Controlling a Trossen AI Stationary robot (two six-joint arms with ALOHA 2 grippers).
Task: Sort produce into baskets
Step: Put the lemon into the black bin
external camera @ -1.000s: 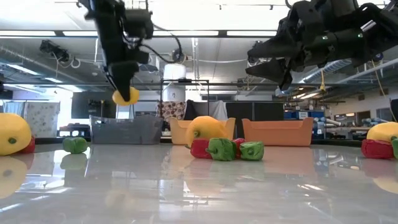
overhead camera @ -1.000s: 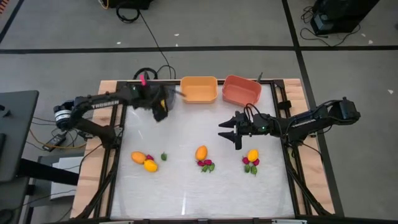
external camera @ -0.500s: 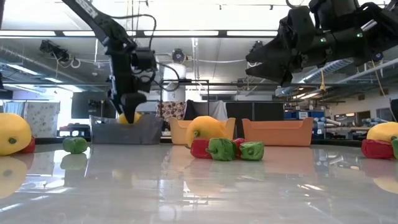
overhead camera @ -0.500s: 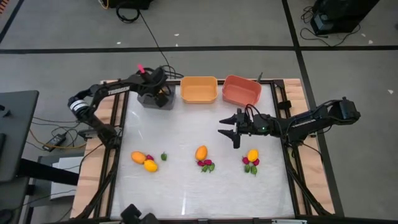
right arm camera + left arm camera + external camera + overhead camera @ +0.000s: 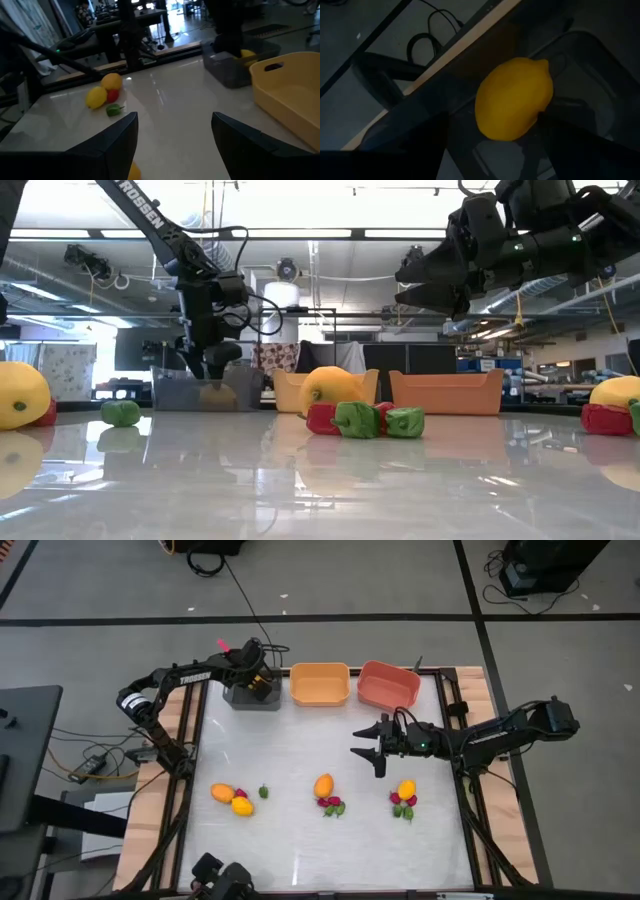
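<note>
Nearest the front edge of the white table [image 5: 300, 840], three clusters of produce are waiting: two yellow-orange fruits [image 5: 232, 799] with a green bit [image 5: 263, 791] on the left, an orange fruit [image 5: 323, 785] over red and green bits [image 5: 331, 805] in the middle, and another orange fruit [image 5: 406, 789] with its own red and green bits on the right. Just beyond that right cluster the right gripper [image 5: 366, 749] is hovering above the table with its fingers spread and nothing between them, pointing leftward. Farther back, along the far edge, the three baskets are standing in a row: the dark grey basket [image 5: 236, 698] on the left, the orange basket [image 5: 320, 684] in the middle, the salmon-red basket [image 5: 388, 686] on the right. The left gripper [image 5: 255, 686] is reaching down into the dark grey one, and a yellow lemon-like fruit [image 5: 514, 98] is lying in it between the parted fingers; whether they are touching it I cannot tell, but it looks like the drop-off step finishing. The next move, I judge, calls for lifting that arm clear of the basket wall and going for another piece near the front. The left arm is showing white lettering reading "ROSSEN" [image 5: 140, 202] in the low view; I cannot read any other writing.
</note>
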